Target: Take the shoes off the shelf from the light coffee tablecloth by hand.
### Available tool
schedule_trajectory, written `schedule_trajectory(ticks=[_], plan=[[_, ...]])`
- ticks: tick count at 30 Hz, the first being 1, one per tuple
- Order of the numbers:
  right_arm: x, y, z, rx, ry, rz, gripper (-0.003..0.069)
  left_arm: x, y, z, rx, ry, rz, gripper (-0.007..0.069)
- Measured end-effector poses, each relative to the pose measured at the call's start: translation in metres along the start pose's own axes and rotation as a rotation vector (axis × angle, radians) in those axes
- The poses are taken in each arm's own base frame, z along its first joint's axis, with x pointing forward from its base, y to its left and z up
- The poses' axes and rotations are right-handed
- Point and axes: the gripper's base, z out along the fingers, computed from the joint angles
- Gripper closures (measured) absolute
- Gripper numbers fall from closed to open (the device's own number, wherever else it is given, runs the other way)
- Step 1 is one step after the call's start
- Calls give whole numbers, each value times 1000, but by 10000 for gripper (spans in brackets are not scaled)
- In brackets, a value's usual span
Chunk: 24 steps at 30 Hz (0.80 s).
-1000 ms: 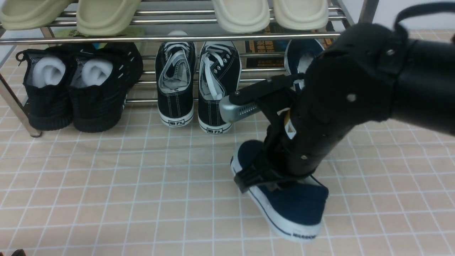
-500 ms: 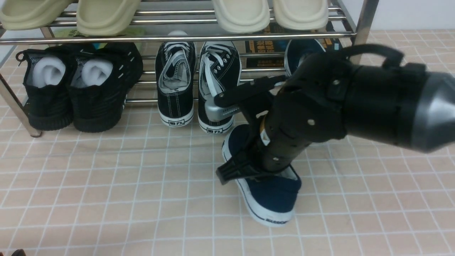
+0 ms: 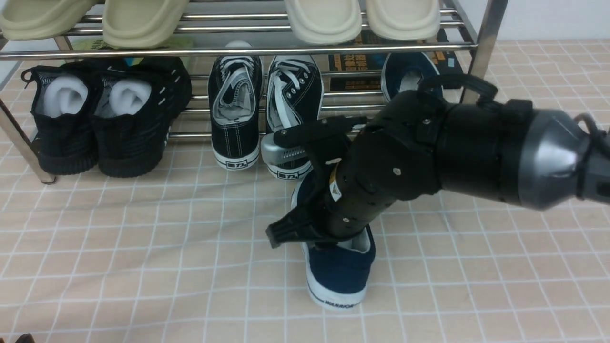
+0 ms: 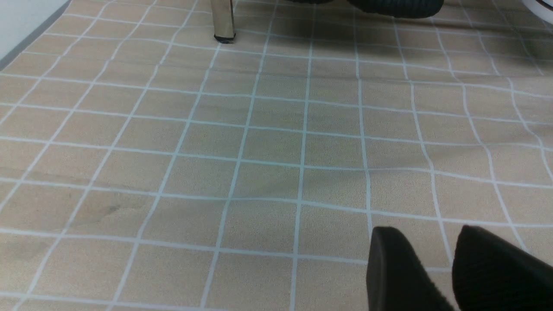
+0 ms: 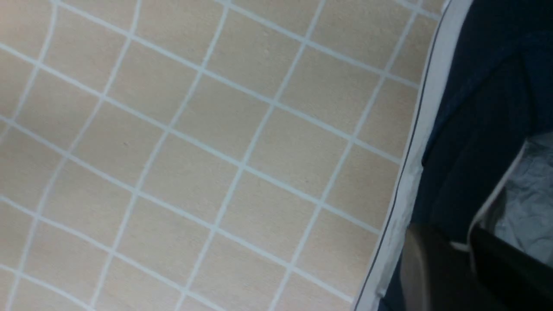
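One navy slip-on (image 3: 338,271) of the pair is down on the light coffee tablecloth (image 3: 143,238), near the middle of the surface. Its "WARRIOR" heel faces the near edge and its toe points far, toward the shelf (image 3: 238,50). The right end effector (image 5: 460,250) is clenched on the shoe's left side wall, one finger outside on the navy upper and the other inside by the crumpled paper. That rim probably gives a firm hold without crushing the upper. The sole seems to rest on the cloth, though the arm hides the toe. The second navy slip-on (image 3: 405,71) sits on the shelf's lower tier at far right, right of the black lace-up sneakers (image 3: 267,109), so the task looks half done. The left end effector (image 4: 436,255) hovers low over bare cloth, parted and empty, presumably to leave the working arm room
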Motion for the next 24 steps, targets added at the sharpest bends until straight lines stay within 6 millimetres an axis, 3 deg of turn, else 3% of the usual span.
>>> schedule_trajectory(ticks=[7, 12, 16, 20, 24], plan=[[4, 5, -2, -42, 62, 70, 512, 0, 0, 0, 0, 0, 0, 384], [-4, 12, -20, -49, 123, 72, 386, 0, 0, 0, 0, 0, 0, 384], [-12, 18, -35, -57, 132, 7, 329, 0, 0, 0, 0, 0, 0, 384], [-21, 23, -55, -71, 144, -174, 333, 0, 0, 0, 0, 0, 0, 384], [-34, 29, -83, -82, 134, -362, 416, 0, 0, 0, 0, 0, 0, 384]])
